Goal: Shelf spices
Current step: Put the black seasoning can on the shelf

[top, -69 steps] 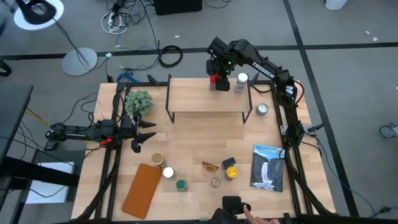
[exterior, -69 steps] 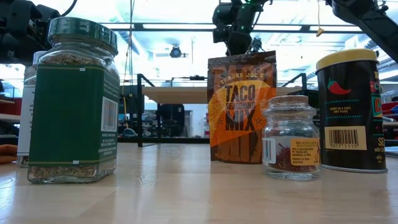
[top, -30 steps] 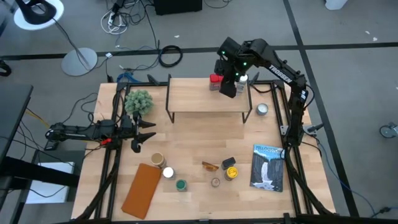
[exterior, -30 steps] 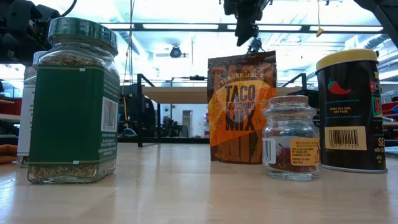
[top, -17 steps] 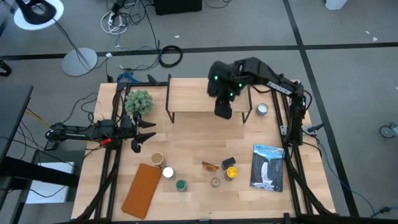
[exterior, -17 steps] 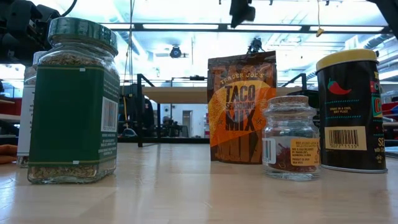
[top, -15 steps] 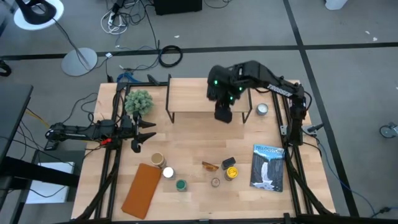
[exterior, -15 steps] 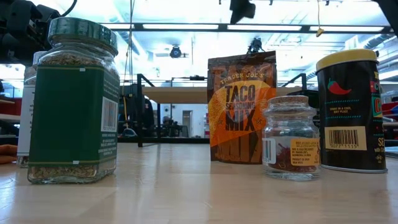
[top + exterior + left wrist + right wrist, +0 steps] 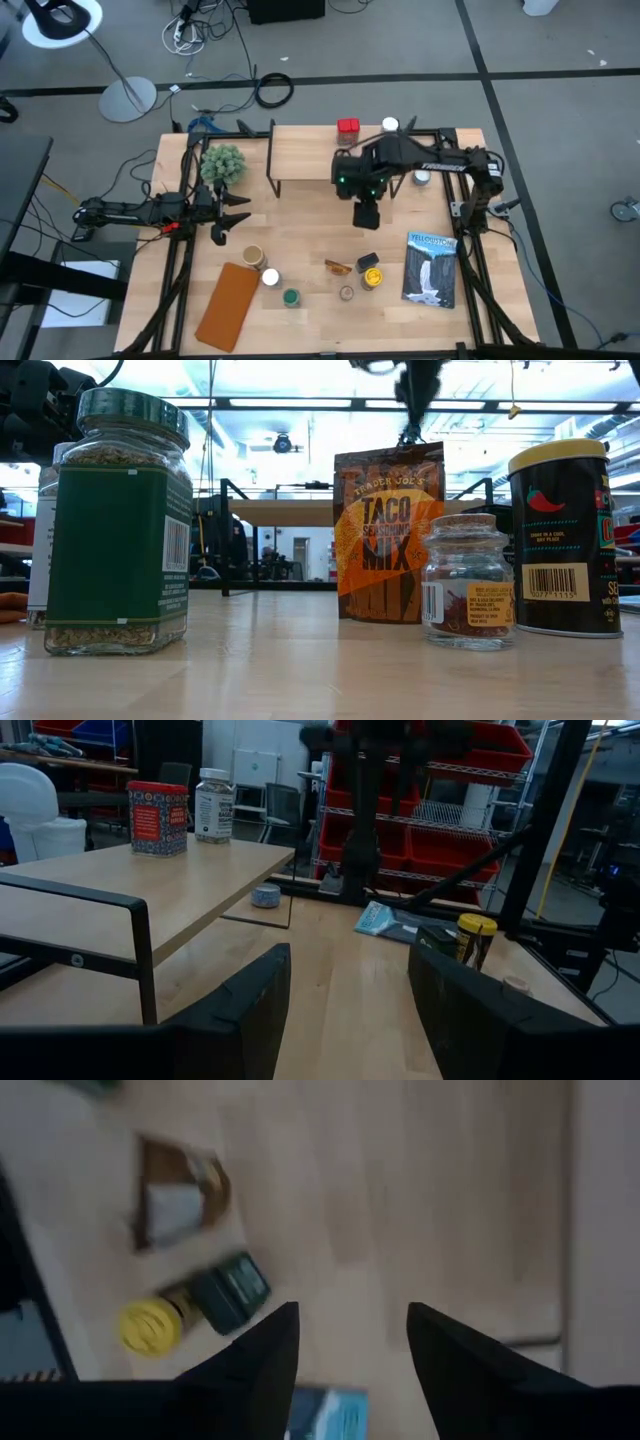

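The shelf point(image 9: 320, 160) stands at the table's far side. On its far edge are the red tin point(image 9: 348, 127) and a white-lidded jar point(image 9: 390, 126), both upright on their bases; the left wrist view also shows the red tin point(image 9: 158, 817) and this jar point(image 9: 214, 805). My right gripper point(image 9: 367, 215) hangs open over the table in front of the shelf, holding nothing. Below it the right wrist view shows the yellow-lidded tin point(image 9: 148, 1327), black box point(image 9: 230, 1292) and amber packet point(image 9: 180, 1200). My left gripper point(image 9: 235, 210) waits open at the table's left.
Near the table's near edge stand the green-lidded jar point(image 9: 120, 520), a small glass jar point(image 9: 467, 580), a tan-lidded jar point(image 9: 254, 257) and a white-lidded one point(image 9: 270, 278). A silver tin point(image 9: 422, 177), a blue-and-white packet point(image 9: 430, 267), a brown pouch point(image 9: 228, 305) and a green plant point(image 9: 223, 163) also sit here.
My right gripper has moved from above the shelf's far right part, beside the red tin, toward the table's near edge, and now hangs over the table in front of the shelf. The red tin and white-lidded jar have stayed on the shelf.
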